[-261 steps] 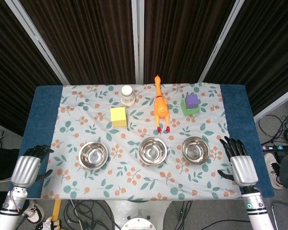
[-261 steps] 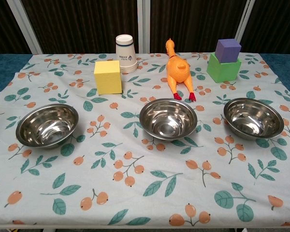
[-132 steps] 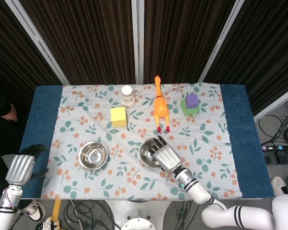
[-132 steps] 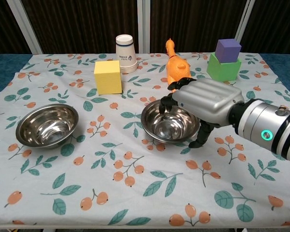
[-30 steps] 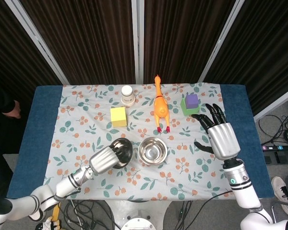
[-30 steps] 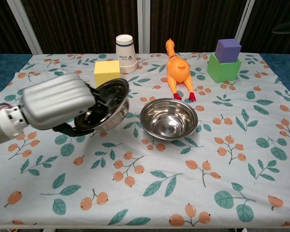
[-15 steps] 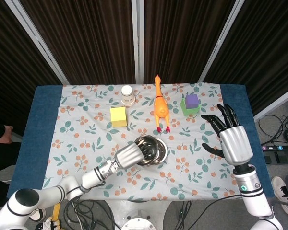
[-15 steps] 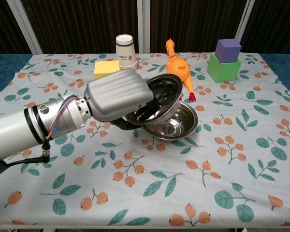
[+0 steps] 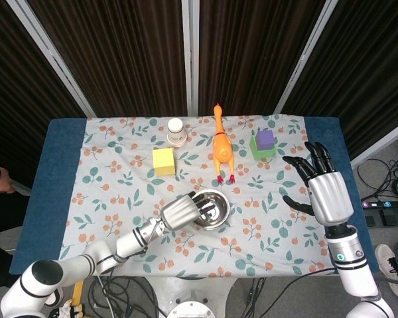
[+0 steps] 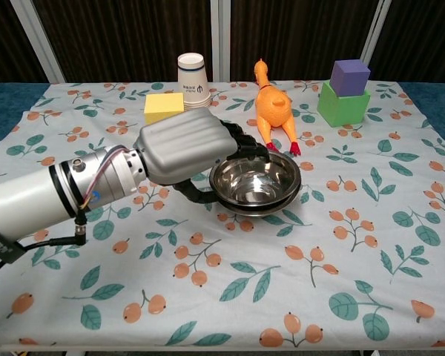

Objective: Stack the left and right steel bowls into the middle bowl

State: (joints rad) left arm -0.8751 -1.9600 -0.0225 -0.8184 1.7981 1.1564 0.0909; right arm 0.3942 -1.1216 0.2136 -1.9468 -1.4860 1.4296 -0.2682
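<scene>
One nested stack of steel bowls (image 9: pixel 212 209) sits mid-table on the floral cloth; in the chest view the stack (image 10: pixel 258 183) shows a doubled rim. No other steel bowl stands to its left or right. My left hand (image 9: pixel 182 212) reaches in from the left and grips the top bowl, its fingers (image 10: pixel 244 146) curled over the far-left rim with the thumb under it. That bowl sits level in the stack. My right hand (image 9: pixel 328 190) hovers over the table's right side with fingers spread, holding nothing; the chest view does not show it.
Behind the bowls lie an orange rubber chicken (image 10: pixel 271 108), a yellow cube (image 10: pixel 163 106) and a stack of paper cups (image 10: pixel 193 81). A purple cube (image 10: pixel 350 76) sits on a green block (image 10: pixel 343 107) at the back right. Blue table edges (image 9: pixel 60 159) flank the cloth.
My left hand lowered the tilted bowl until it sits level in the middle stack. My right hand drifted slightly right, still spread.
</scene>
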